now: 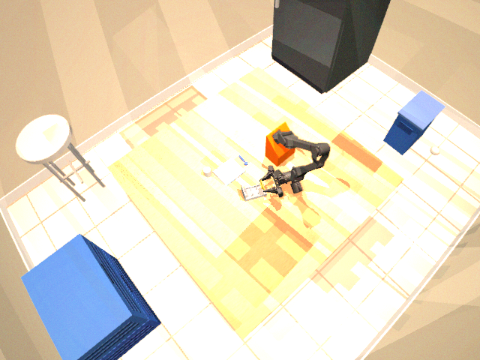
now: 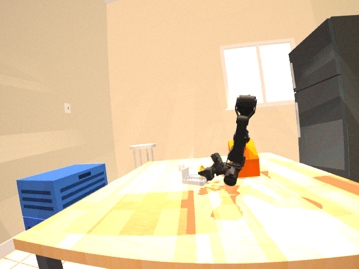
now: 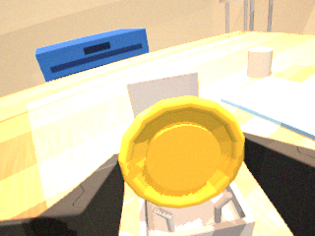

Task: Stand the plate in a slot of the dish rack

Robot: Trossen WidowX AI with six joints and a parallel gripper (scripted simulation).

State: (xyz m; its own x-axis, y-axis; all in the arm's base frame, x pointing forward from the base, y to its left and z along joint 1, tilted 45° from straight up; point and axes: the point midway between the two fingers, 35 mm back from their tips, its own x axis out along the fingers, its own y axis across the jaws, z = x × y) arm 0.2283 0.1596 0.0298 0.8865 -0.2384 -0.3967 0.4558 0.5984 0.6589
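Note:
My gripper [image 1: 265, 185] [image 2: 202, 170] is shut on the yellow plate [image 3: 183, 149] [image 1: 263, 186] [image 2: 201, 167]. The plate stands on edge, its face toward the wrist camera, with my dark fingers on its left and right rims. The small white dish rack [image 1: 252, 191] [image 2: 193, 180] [image 3: 162, 92] sits on the table just beyond and below the plate. Its upright back panel shows behind the plate in the wrist view, and some of its rails [image 3: 222, 203] show under the plate's lower edge. The plate hangs at the near end of the rack; I cannot tell whether it touches the rails.
An orange box [image 1: 278, 147] [image 2: 247, 162] stands at the arm's base. A white sheet [image 1: 230, 170] [image 3: 276, 100], a blue pen [image 1: 242, 159] and a small white cup [image 1: 208, 171] [image 3: 259, 62] lie beyond the rack. A blue cabinet [image 2: 60, 188] [image 3: 94, 51] stands beside the table.

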